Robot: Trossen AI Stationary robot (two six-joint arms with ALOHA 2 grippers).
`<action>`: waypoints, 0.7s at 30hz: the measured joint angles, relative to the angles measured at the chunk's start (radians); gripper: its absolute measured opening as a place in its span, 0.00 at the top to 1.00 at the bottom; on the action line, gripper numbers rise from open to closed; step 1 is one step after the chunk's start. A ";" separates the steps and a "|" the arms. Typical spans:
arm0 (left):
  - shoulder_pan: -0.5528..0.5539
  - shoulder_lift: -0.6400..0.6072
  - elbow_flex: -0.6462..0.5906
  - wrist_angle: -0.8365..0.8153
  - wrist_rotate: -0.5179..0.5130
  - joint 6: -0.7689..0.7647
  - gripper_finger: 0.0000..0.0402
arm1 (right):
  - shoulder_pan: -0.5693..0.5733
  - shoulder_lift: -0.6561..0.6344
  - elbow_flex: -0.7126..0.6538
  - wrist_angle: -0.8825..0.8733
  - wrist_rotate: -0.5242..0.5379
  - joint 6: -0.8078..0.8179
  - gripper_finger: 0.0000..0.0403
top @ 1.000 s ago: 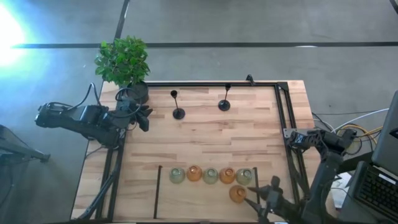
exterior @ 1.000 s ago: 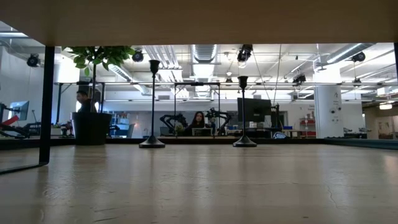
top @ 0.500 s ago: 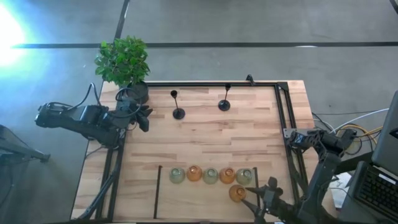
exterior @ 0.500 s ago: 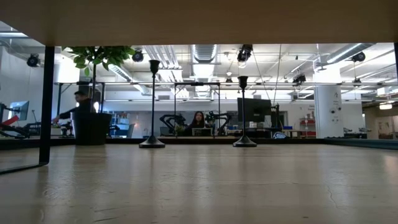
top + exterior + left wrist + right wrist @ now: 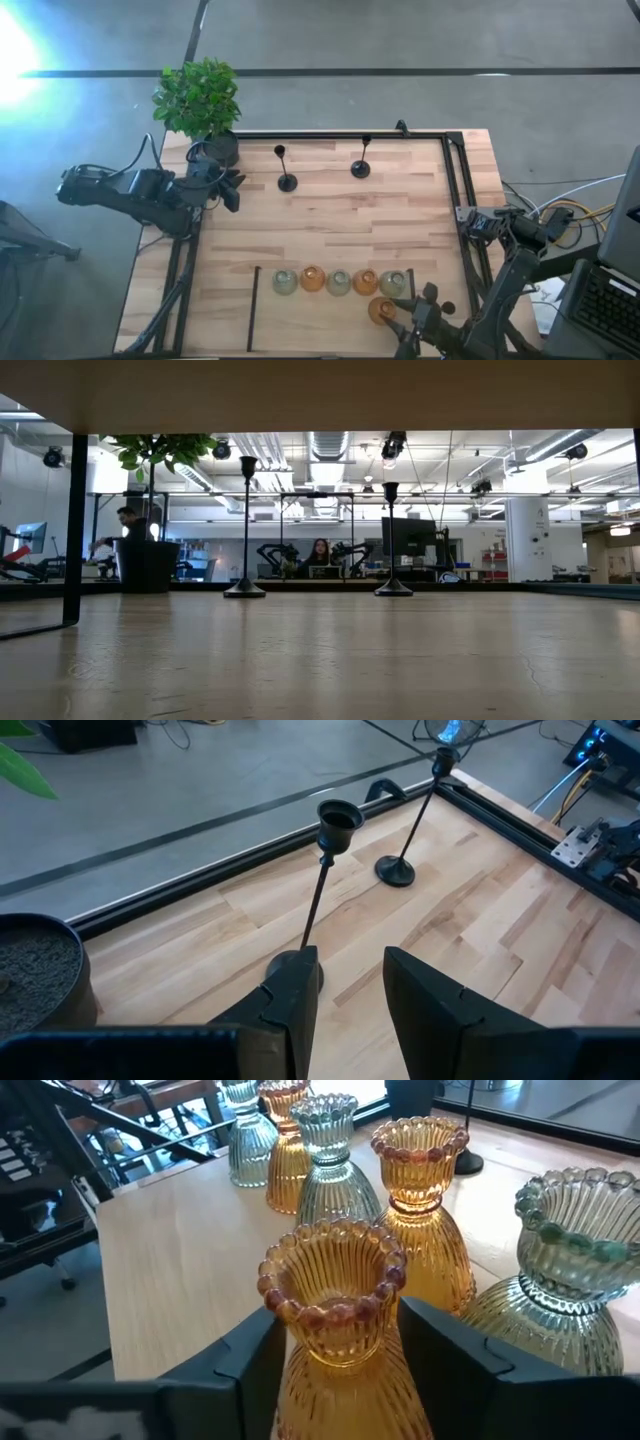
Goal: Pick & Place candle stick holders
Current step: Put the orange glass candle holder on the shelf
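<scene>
Fingers of my left gripper (image 5: 345, 1010) stood parted with nothing between them, parked at the counter's far left corner beside the plant pot (image 5: 222, 148). Just ahead of them stood a black stemmed holder (image 5: 322, 885), its base partly hidden behind one finger, and a second black holder (image 5: 415, 815) stood farther right. A careless reach from that arm could have tipped either, since both were tall, thin and top-heavy on small round bases.

Along the near edge of the counter (image 5: 330, 225) ran a row of five glass holders (image 5: 339, 282), alternating pale green and amber, set close together. One more amber holder (image 5: 335, 1320) stood alone in front of that row, toward its right end.

My right gripper (image 5: 335, 1370) had its fingers spread wide on either side of that amber holder, low around its waist, not yet pinching it as far as I could judge. The risks sat here. Ribbed glass is slick and the body bulges below the waist, so a weak or uneven squeeze might have let it slide or twist out. The nearest amber and green holders of the row stood just behind it, so one finger nudging outward, or a tilted lift, could have knocked them together and toppled several.
</scene>
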 joint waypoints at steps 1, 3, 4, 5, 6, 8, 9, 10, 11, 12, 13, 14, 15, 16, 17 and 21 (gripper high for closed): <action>0.000 0.000 0.000 0.000 0.000 0.003 0.70 | -0.001 -0.001 0.000 0.001 0.000 0.000 0.56; 0.000 0.000 0.000 0.000 0.000 0.009 0.70 | -0.004 -0.001 0.000 0.008 -0.001 0.004 0.61; 0.000 0.000 0.000 0.000 0.000 0.011 0.70 | -0.007 0.000 0.000 0.019 0.000 0.003 0.63; 0.000 0.000 0.000 0.000 0.000 0.012 0.70 | -0.010 0.000 0.000 0.034 0.001 -0.006 0.66; 0.000 0.000 0.000 0.000 0.000 0.012 0.70 | -0.014 0.000 0.000 0.056 0.001 -0.021 0.69; 0.000 0.000 0.000 0.000 0.000 0.012 0.70 | -0.026 0.000 0.000 0.114 0.001 -0.066 0.74; 0.000 0.000 0.000 0.000 0.000 0.012 0.70 | -0.033 0.000 0.000 0.148 0.000 -0.096 0.76; 0.000 0.000 0.000 0.000 0.000 0.012 0.70 | -0.039 0.000 0.000 0.182 -0.003 -0.130 0.77; 0.000 0.000 0.000 0.000 0.000 0.012 0.70 | -0.048 0.000 0.000 0.222 -0.006 -0.170 0.77; 0.000 0.000 0.000 0.000 0.000 0.012 0.70 | -0.057 0.000 0.000 0.261 -0.010 -0.212 0.77; 0.000 0.000 0.000 0.000 0.000 0.013 0.70 | -0.067 0.001 0.000 0.301 -0.011 -0.254 0.77; 0.000 0.000 0.000 0.000 0.000 0.018 0.70 | -0.076 0.002 0.000 0.339 -0.010 -0.294 0.77; 0.000 0.000 0.000 0.000 0.000 0.024 0.70 | -0.087 0.004 0.000 0.374 -0.011 -0.326 0.77; 0.000 0.000 0.000 0.000 0.000 0.030 0.70 | -0.097 0.006 0.000 0.408 -0.010 -0.353 0.77; 0.000 0.000 0.000 0.000 0.000 0.040 0.70 | -0.108 0.009 0.000 0.440 -0.010 -0.380 0.76; 0.000 0.000 0.000 0.000 0.012 0.062 0.70 | -0.140 0.021 0.000 0.546 -0.012 -0.477 0.76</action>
